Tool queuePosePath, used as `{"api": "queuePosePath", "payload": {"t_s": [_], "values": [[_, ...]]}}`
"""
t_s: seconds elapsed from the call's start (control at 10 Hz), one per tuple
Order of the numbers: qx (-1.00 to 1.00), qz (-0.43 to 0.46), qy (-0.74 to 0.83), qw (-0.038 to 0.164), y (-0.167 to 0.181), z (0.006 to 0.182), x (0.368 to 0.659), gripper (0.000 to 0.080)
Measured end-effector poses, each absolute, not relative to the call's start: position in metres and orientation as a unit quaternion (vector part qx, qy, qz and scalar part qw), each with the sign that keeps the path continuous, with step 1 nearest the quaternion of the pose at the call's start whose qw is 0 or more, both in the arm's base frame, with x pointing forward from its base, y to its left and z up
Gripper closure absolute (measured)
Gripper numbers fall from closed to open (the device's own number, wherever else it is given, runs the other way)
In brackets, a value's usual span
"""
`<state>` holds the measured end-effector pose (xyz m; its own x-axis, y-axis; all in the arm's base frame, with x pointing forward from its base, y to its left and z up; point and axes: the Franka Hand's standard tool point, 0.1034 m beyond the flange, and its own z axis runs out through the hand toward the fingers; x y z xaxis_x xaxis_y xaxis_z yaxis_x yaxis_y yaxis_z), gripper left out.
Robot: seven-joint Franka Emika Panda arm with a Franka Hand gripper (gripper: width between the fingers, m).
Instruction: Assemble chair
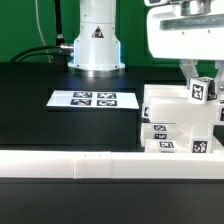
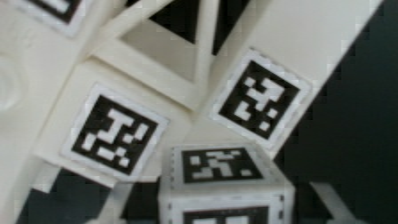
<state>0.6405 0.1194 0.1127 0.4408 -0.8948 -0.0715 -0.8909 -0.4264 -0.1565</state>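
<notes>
**Risk of a skewed or dislodged part at the chair cluster**

The chair, a cluster of white tagged pieces, stands on the dark surface at the exterior view's right, mid-frame, just behind the long white rail. The jaws reach down from the upper right of that frame to a tagged block at the top of the cluster. They grip it. The wrist view shows the two fingers, one on each side of the block, and tagged faces close to the lens, tilted against one another, with the mating edges hidden. Judged hazards:

- If the block is not square to the piece beneath it, downward pressure may jam it or tip the loose pieces.
- A slack hold would let the block twist.
- A sideways pull could drag the cluster against the rail.

The marker board, left of centre, lies well apart and seems out of danger.
</notes>
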Motion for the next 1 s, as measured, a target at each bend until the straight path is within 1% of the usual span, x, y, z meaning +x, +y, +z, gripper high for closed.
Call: {"api": "queuePosePath", "payload": {"t_s": [0.1, 0.2, 0.3, 0.4, 0.5, 0.8, 1.0], "values": [[-0.848, -0.012, 0.523, 0.085, 0.1195, 0.1125, 0.6404, 0.0434], [-0.857, -0.013, 0.508, 0.085, 0.1195, 0.1125, 0.6404, 0.0298], [-0.869, -0.011, 0.489, 0.082, 0.1200, 0.1135, 0.6403, 0.0298], [-0.892, -0.014, 0.445, 0.076, 0.1224, 0.1157, 0.6422, 0.0177], [-0.918, -0.019, 0.389, 0.076, 0.1233, 0.1156, 0.6434, 0.0158], [-0.955, -0.028, 0.288, 0.074, 0.1224, 0.1153, 0.6434, 0.0151], [-0.980, -0.027, 0.185, 0.067, 0.1202, 0.1151, 0.6420, 0.0150]]}}
